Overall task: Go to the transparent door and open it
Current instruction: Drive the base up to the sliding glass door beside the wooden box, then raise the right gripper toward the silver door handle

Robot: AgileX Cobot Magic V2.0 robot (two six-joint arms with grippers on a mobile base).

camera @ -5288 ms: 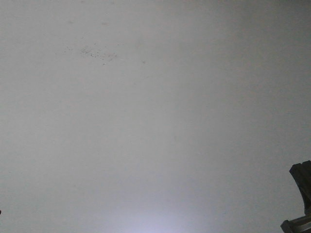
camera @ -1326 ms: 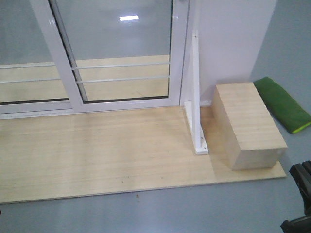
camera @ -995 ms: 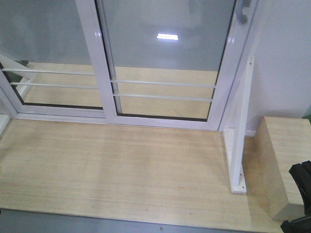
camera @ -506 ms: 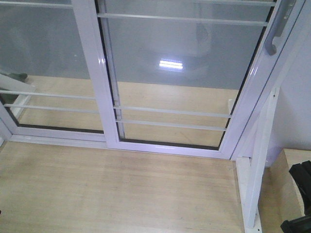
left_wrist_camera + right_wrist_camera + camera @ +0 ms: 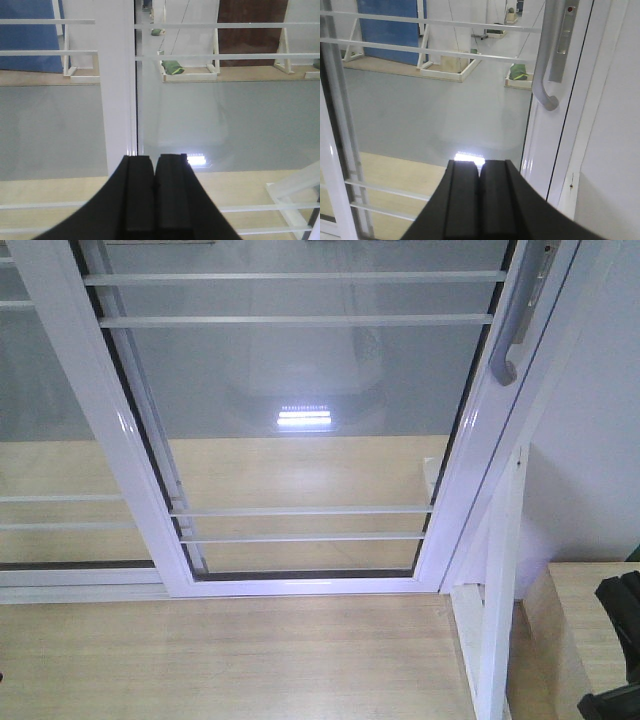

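Directly ahead in the front-facing view, the transparent door [image 5: 300, 420] is seen standing shut on its track, its clear glass crossed by thin white bars high and low. A grey curved pull handle [image 5: 512, 325] is carried on its right upright, and a handle-less glass panel [image 5: 50, 440] is overlapped on the left. A white slanted support post [image 5: 497, 590] is set just beside the door's right edge on the pale wooden platform [image 5: 250, 660], with a wooden block [image 5: 585, 625] near it at the lower right. In the right wrist view are a narrow lock plate [image 5: 563, 35] beside the handle, a blue board [image 5: 387, 27] and a green cushion [image 5: 519, 71] beyond the glass made out. Only in the left wrist view is a white upright [image 5: 117, 90] faced squarely, with a brown panel [image 5: 252, 30] far behind the glass. The fingers of the left gripper [image 5: 154, 165] are pressed together, empty. Those of the right gripper [image 5: 479, 170] are likewise pressed together, below the handle and apart from it.
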